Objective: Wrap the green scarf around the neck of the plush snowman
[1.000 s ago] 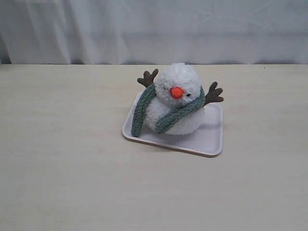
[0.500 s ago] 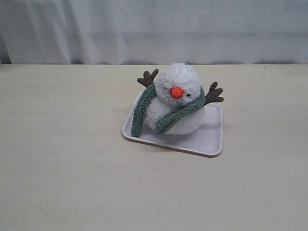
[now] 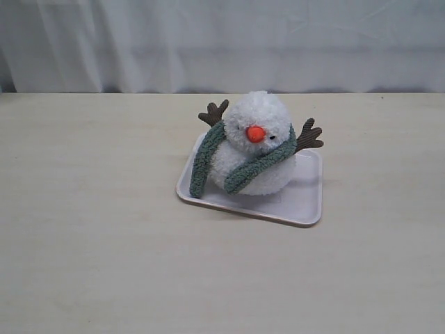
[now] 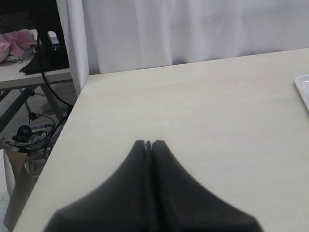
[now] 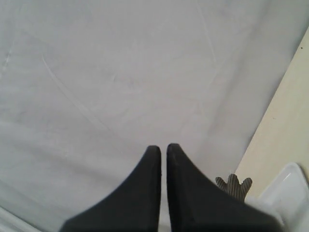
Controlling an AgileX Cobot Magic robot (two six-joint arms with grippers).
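The plush snowman (image 3: 259,118) sits on a white tray (image 3: 302,202) in the exterior view, its orange nose facing the camera. The green scarf (image 3: 254,169) lies around the neck and hides the crease. One end hangs down the snowman's right side to the tray, and the other crosses the front of the body. Neither gripper shows in the exterior view. My left gripper (image 4: 148,143) is shut and empty over bare tabletop, far from the tray. My right gripper (image 5: 163,147) is shut with nothing in it, facing the curtain, with one brown twig arm (image 5: 234,186) beside it.
A white curtain (image 3: 222,42) hangs along the table's back edge. The tray's corner (image 4: 303,87) shows at the edge of the left wrist view. That view also shows the table's side edge (image 4: 72,130), with cables and clutter on the floor beyond it.
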